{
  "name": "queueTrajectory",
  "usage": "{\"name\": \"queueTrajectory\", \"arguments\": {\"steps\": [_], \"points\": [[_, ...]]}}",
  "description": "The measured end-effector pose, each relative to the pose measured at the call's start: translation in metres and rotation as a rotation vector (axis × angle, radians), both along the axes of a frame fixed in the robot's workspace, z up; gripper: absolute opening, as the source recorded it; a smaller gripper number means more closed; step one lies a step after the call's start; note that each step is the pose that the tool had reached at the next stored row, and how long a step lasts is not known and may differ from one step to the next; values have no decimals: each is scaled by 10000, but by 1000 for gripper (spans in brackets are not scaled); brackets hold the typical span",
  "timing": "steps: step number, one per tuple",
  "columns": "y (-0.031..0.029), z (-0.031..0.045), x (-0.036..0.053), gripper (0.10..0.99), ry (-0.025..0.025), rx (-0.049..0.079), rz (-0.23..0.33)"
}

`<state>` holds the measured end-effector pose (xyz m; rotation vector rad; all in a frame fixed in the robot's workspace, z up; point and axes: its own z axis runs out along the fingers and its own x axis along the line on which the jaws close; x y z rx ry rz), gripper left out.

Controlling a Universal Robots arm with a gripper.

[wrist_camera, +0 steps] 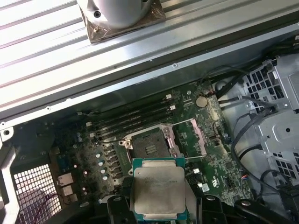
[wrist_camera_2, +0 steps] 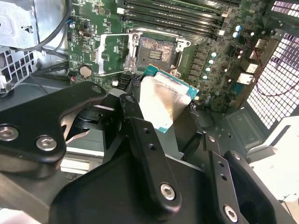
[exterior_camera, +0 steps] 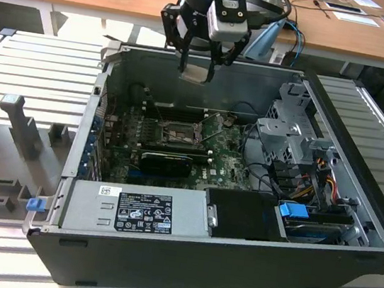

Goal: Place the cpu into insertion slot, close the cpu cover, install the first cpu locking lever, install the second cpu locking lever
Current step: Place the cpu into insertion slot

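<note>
Cpu (wrist_camera: 158, 186) was noted clamped by opposite edges between the jaws, held above the insertion slot (wrist_camera: 149, 144) and well apart from it. It was judged light, stiff, and fragile underneath, so the edges were thought the safest hold.

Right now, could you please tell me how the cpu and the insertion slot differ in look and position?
The cpu has a dull silver top edged in green; the insertion slot is a dark recess. The cpu hangs in the gripper above the board, while the insertion slot sits on the motherboard, uncovered and empty. Both are square and close in size.
</note>
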<state>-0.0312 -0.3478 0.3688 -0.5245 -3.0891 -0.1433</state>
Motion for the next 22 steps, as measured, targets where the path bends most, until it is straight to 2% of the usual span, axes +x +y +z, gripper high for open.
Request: {"name": "queueTrajectory", "arguments": {"steps": [4,12,17,20,22], "points": [[0,0,-5,529,-1,1,-143],[0,0,-5,529,0,1,-800],[0,0,-5,529,0,1,-1360],[0,-1,-5,529,0,1,-1952],[0,-1,-5,529,0,0,-2157]]}}
